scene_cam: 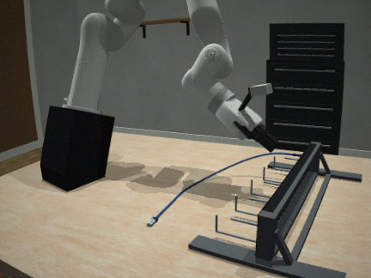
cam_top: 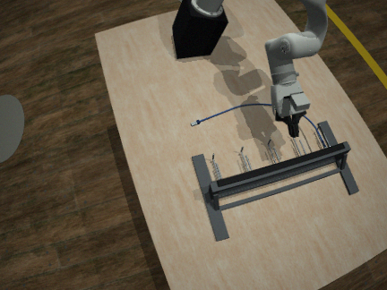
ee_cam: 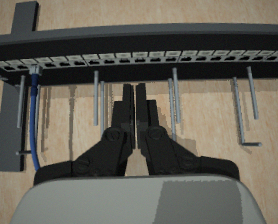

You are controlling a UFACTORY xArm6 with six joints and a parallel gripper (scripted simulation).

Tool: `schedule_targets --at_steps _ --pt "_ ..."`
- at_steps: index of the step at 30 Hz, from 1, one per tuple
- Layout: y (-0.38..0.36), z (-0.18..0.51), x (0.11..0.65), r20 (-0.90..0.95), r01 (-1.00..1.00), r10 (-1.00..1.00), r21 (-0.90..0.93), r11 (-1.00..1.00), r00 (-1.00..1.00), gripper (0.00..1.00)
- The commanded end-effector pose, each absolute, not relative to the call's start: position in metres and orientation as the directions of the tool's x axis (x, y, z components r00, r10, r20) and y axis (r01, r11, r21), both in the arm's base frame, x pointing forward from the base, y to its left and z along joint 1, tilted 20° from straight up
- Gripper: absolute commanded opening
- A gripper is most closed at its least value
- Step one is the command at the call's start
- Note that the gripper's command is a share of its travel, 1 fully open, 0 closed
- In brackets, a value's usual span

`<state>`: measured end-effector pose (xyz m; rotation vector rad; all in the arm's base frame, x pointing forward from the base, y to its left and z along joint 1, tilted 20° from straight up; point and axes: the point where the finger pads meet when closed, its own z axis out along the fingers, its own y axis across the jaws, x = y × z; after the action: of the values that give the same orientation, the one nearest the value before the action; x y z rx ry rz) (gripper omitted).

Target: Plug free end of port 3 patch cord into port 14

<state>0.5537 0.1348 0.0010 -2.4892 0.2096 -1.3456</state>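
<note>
The blue patch cord (cam_top: 237, 107) (scene_cam: 185, 190) (ee_cam: 33, 115) runs from a port near the left end of the rack's port row in the wrist view. Its free plug (cam_top: 195, 123) (scene_cam: 151, 221) lies on the table, away from the rack; the wrist view does not show it. The dark rack (cam_top: 203, 173) (scene_cam: 266, 216) (ee_cam: 11, 150) stands on two feet. The row of ports (ee_cam: 140, 57) faces the arm; port numbers are not readable. My gripper (cam_top: 294, 135) (scene_cam: 272, 148) (ee_cam: 135, 98) is shut and empty, just in front of the rack, between cable fingers and far from the free plug.
Thin upright-tipped cable fingers (cam_top: 242, 151) (scene_cam: 236, 202) (ee_cam: 252, 95) stick out from the rack towards the arm. The black arm base (cam_top: 197, 34) (scene_cam: 77, 148) stands at the table's far end. The table's (cam_top: 148, 115) side edge is beyond the free plug.
</note>
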Motion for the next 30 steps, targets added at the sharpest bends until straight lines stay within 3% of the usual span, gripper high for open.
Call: schedule_targets --at_steps 1,15,30 --pt "0.127 0.025 0.520 0.793 0.016 -0.270 -0.332 -0.943 0.546 0.00" --pt "0.114 0.059 0.464 0.793 0.016 -0.270 -0.332 -0.943 0.546 0.00" --pt "0.106 0.058 0.461 0.793 0.016 -0.270 -0.332 -0.943 0.546 0.00"
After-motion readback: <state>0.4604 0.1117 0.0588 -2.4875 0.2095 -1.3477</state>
